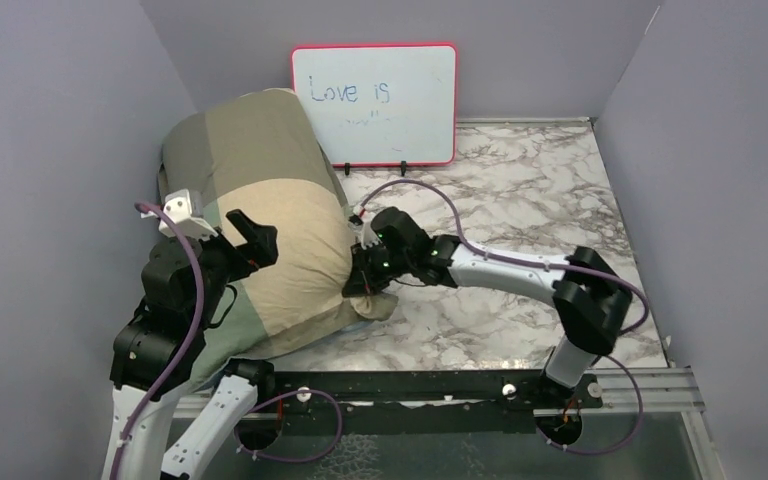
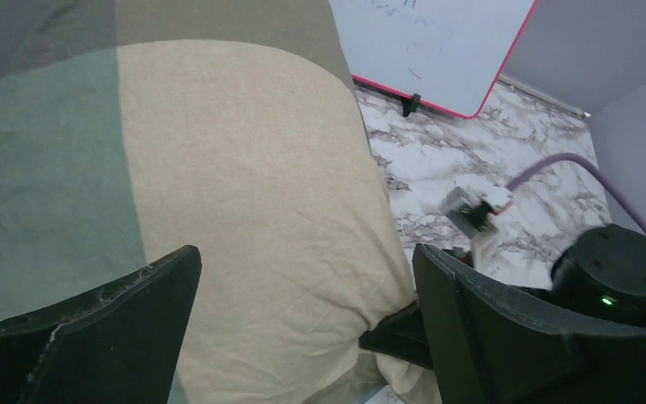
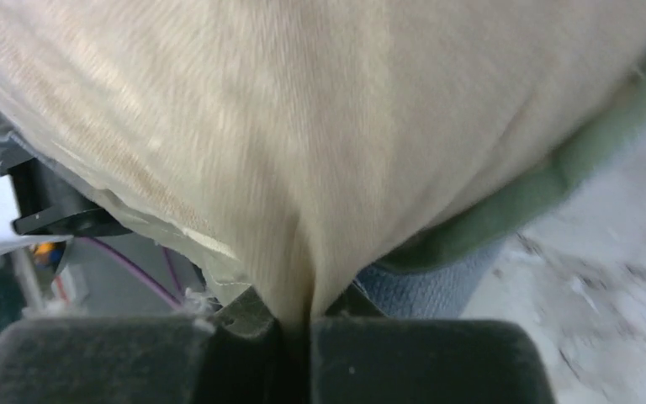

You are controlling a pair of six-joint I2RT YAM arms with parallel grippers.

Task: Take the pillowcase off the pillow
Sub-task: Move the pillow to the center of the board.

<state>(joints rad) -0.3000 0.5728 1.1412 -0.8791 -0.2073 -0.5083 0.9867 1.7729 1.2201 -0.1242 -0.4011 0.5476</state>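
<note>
Fold of pillowcase (image 1: 290, 190) between right jaws; pillow unseen inside.

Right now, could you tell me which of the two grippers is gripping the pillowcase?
The right gripper: its jaws are pinched shut on a fold of the tan pillowcase, whereas the left gripper stands open above it.
</note>
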